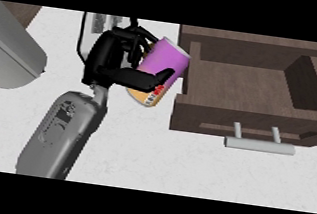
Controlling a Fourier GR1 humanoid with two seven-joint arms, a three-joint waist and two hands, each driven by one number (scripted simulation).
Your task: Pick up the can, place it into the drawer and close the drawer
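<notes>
A black robot hand (pixel 115 63) on a grey forearm (pixel 61 136) has its fingers and thumb curled round a purple cylindrical can (pixel 159 64) with an orange and white base; which arm it belongs to cannot be told from this view. The can is tilted and held just beside the left wall of the open dark brown wooden drawer (pixel 248 126), outside it. The drawer's pale grey bar handle (pixel 259 145) sits at its near front. A large grey rounded object (pixel 5 51) lies well to the drawer's left.
</notes>
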